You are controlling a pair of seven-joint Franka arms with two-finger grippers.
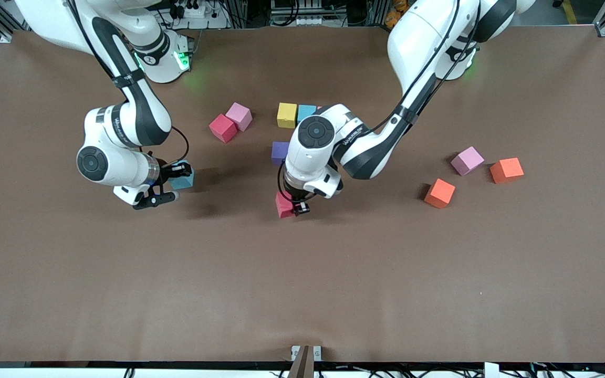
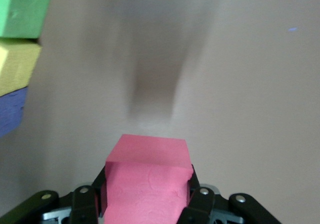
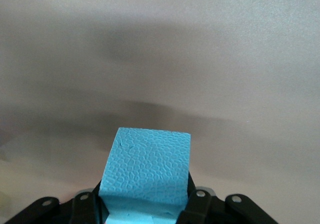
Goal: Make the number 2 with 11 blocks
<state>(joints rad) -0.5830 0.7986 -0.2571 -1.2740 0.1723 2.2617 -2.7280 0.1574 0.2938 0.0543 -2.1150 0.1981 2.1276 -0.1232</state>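
Observation:
My left gripper (image 1: 293, 206) (image 2: 147, 194) is shut on a red block (image 1: 283, 205) (image 2: 149, 176), up over the table's middle. My right gripper (image 1: 176, 184) (image 3: 145, 196) is shut on a sky blue block (image 1: 183, 180) (image 3: 147, 171) toward the right arm's end. A yellow block (image 1: 287, 115) and a sky blue block (image 1: 306, 112) sit side by side, with a purple block (image 1: 280, 152) nearer the camera. The left arm hides whatever lies beside them. The left wrist view shows a green block (image 2: 22, 9), a yellow one (image 2: 17, 64) and a purple one (image 2: 10, 112) in a line.
A red block (image 1: 222, 127) and a pink block (image 1: 239, 115) touch, between the right arm and the yellow block. Toward the left arm's end lie a light purple block (image 1: 467, 160) and two orange blocks (image 1: 506, 170) (image 1: 439, 192). The brown table (image 1: 302, 283) is bare nearer the camera.

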